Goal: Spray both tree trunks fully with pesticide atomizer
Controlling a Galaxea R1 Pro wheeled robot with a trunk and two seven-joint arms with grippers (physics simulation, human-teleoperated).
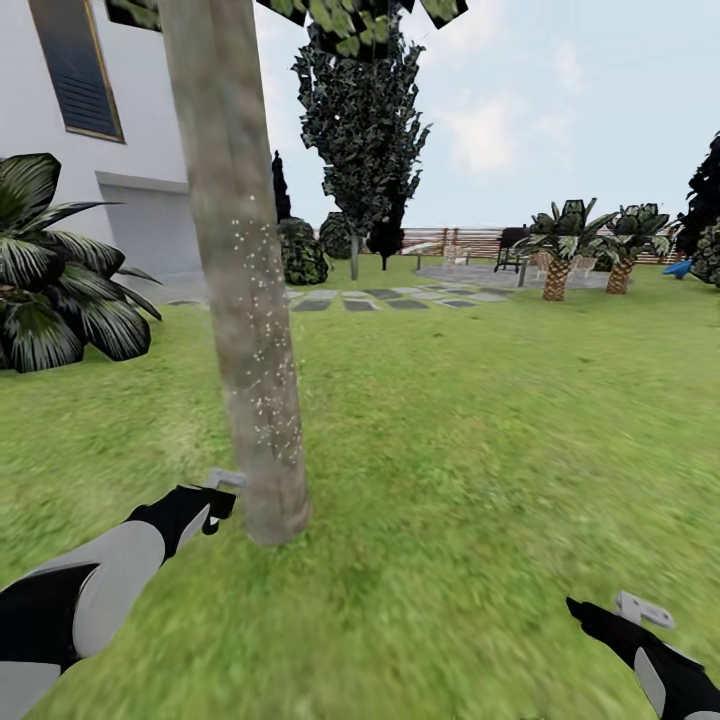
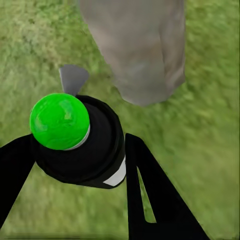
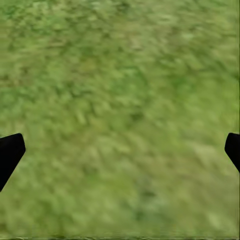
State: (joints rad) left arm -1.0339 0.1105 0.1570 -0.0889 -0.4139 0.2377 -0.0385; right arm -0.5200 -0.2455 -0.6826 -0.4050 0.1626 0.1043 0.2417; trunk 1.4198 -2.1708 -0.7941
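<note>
A thick, mottled grey-brown tree trunk [image 1: 240,300] rises from the lawn just ahead and left of centre, with leaves at the very top. Fine white specks dot its bark from mid-height down. My left gripper [image 1: 215,503] hovers low beside the trunk's base, on its left. In the left wrist view it is shut on the pesticide atomizer [image 2: 75,150], a black bottle with a bright green cap and a white label patch. The trunk's foot [image 2: 142,50] stands close beyond the bottle. My right gripper [image 1: 592,612] hangs open over bare grass at the lower right, fingertips [image 3: 9,152] wide apart.
A large dark-leaved plant [image 1: 55,270] and a white house wall [image 1: 150,130] stand at the left. A dark leafy tree [image 1: 362,120], round bushes, paving stones [image 1: 385,298], small palms [image 1: 560,250] and a slat fence [image 1: 450,240] lie far behind. Open lawn stretches to the right.
</note>
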